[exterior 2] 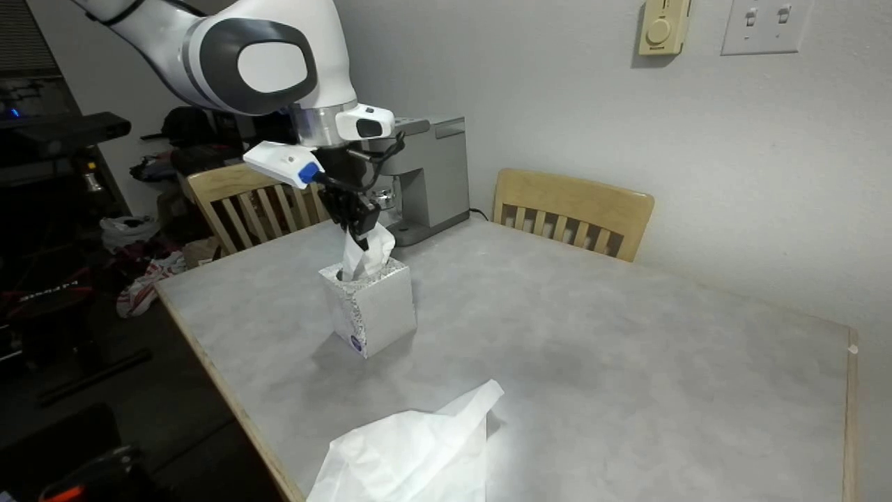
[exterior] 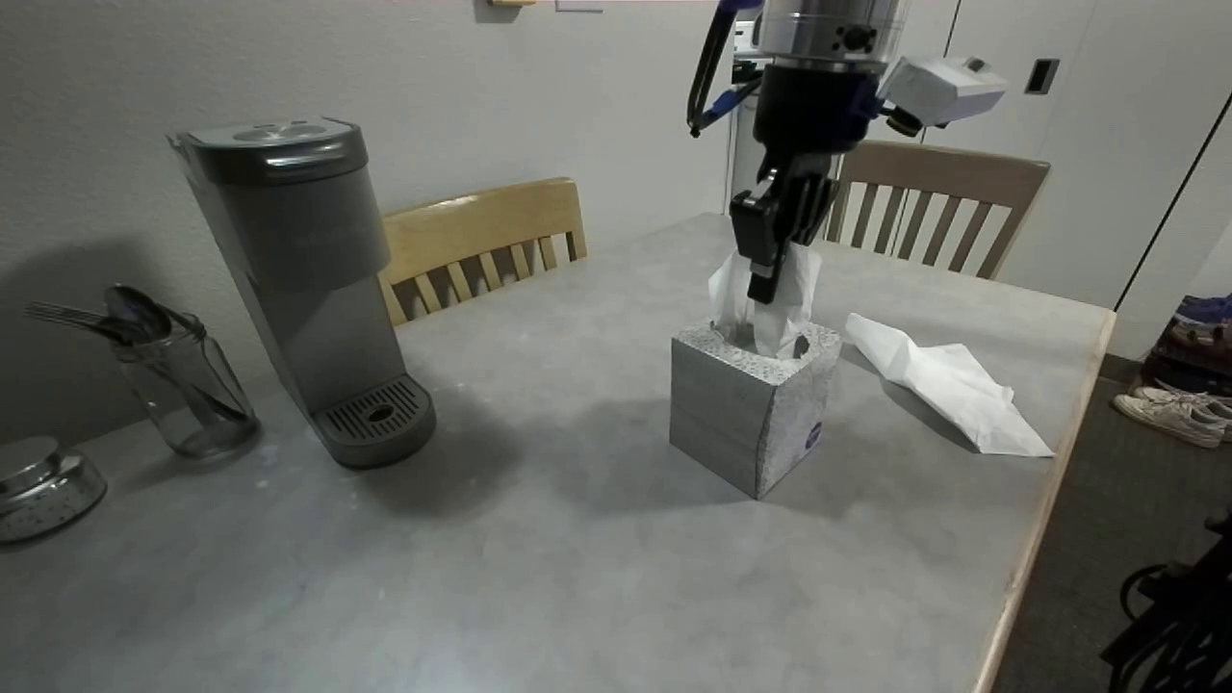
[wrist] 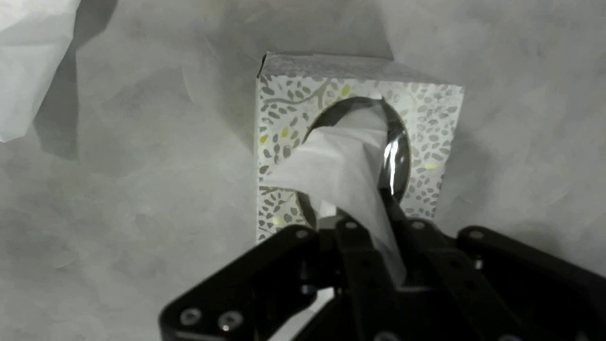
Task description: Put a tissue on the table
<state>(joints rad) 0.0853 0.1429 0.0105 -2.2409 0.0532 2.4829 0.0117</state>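
A white tissue (exterior: 797, 294) stands up out of the oval opening of a patterned grey-white tissue box (exterior: 720, 414). My gripper (exterior: 765, 287) points down just above the box. Its fingers are shut on the tissue, which also shows between them in the wrist view (wrist: 345, 166). The lower part of the tissue is still inside the box opening. Another white tissue (exterior: 948, 385) lies loose and crumpled on the grey table (exterior: 481, 587), beside the box. That loose tissue also shows in an exterior view (exterior 2: 418, 450) and at the corner of the wrist view (wrist: 33, 71).
A grey coffee maker (exterior: 308, 260) stands on the table near the wall. Beside it are a glass jar with cutlery (exterior: 197, 395) and a small metal-topped container (exterior: 43, 491). Wooden chairs (exterior 2: 571, 209) stand against the table. The table's wooden edge (exterior: 1049, 520) runs past the loose tissue.
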